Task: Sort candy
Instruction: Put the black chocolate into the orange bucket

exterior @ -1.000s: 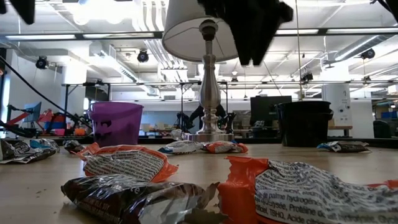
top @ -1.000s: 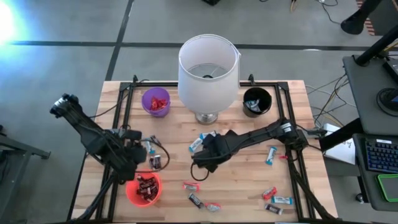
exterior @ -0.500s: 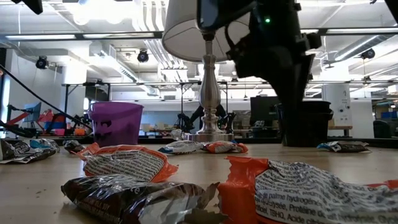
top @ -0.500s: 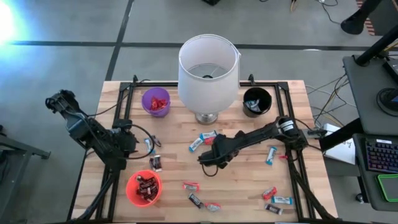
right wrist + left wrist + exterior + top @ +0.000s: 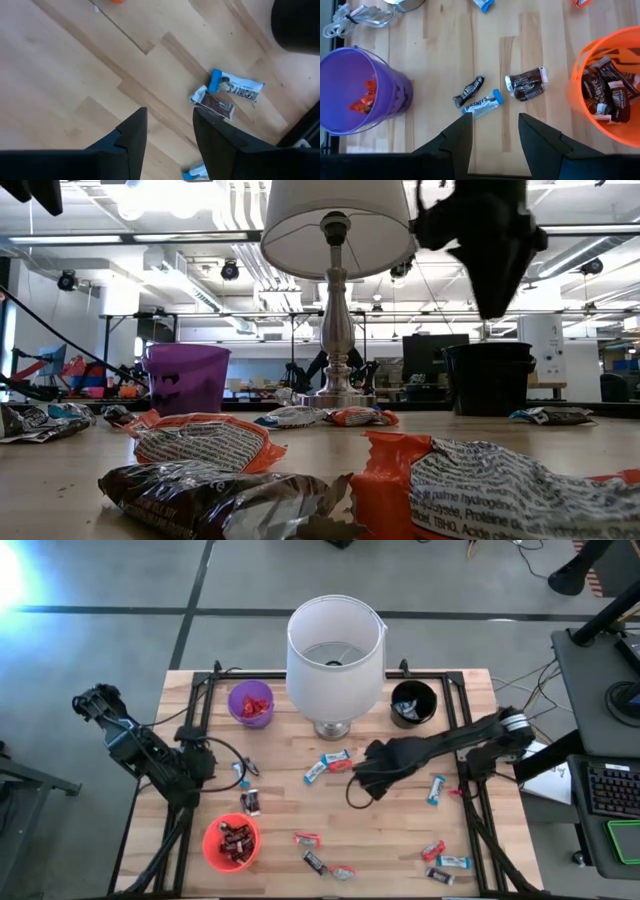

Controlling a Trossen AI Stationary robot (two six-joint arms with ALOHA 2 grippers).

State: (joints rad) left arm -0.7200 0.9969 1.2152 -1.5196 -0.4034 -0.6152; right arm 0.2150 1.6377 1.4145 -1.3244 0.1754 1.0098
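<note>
- The candy (image 5: 323, 762) lay scattered over the table (image 5: 400, 850): a few pieces around the middle near the lamp (image 5: 335, 655), a clump toward 5 o'clock, and two or three near the left edge at 9 o'clock.
- More pieces already sat in the purple cup (image 5: 250, 703) at 11 o'clock and the orange cup (image 5: 230, 842) at 7 o'clock; a black cup (image 5: 413, 703) stood at 1 o'clock.
- The left gripper (image 5: 495, 131) hung at 9 o'clock, fingers apart and holding nothing, high above the table, short of a blue-and-white bar (image 5: 481, 104).
- The right gripper (image 5: 169, 131) hovered right of centre over bare wood, likewise parted and empty, with a blue-and-white piece (image 5: 236, 86) and a dark piece (image 5: 214, 104) lying touching ahead of it.
- The bars looked light and small, with slick, crinkly wrappers that would slide on the wood; a pinch across the narrow middle of the body seemed safer than the loose, crimped ends.
- "HERSHEY'S" could be read on the blue-and-white bar in the left wrist view; the dark bar (image 5: 469, 91) touching it carried writing too small to read.
</note>
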